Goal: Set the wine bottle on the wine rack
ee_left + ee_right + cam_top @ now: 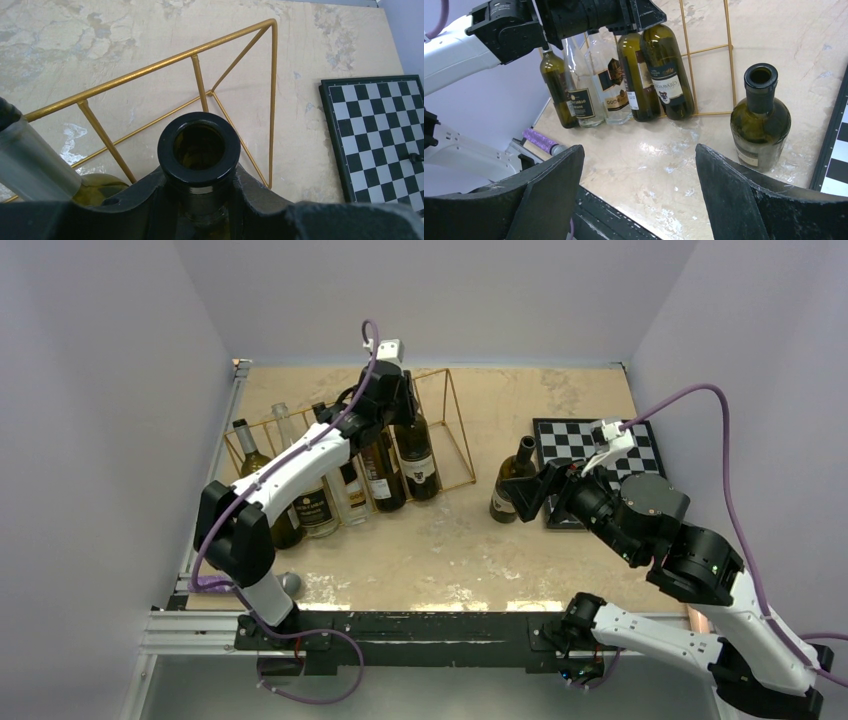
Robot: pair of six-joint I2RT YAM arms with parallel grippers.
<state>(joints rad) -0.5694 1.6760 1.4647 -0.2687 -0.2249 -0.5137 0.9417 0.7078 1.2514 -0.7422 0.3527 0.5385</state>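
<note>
The gold wire wine rack (455, 425) stands at the back left with several bottles leaning in its slots. My left gripper (398, 400) is shut on the neck of a dark wine bottle (417, 452) that leans in the rack's rightmost filled slot. In the left wrist view my gripper (199, 176) holds that bottle (199, 147) just below its open mouth, with the rack (273, 100) behind. A second dark bottle (512, 485) stands upright on the table right of the rack. My right gripper (538, 497) is open and empty beside it. In the right wrist view this bottle (760, 120) stands beyond my right gripper (639, 152).
A black-and-white chessboard (600, 455) lies at the back right, behind the right arm. A purple-handled tool (541, 141) lies near the front left edge. Labelled bottles (604, 85) fill the rack's left slots. A grey bottle neck (30, 160) is close to the left of my left gripper.
</note>
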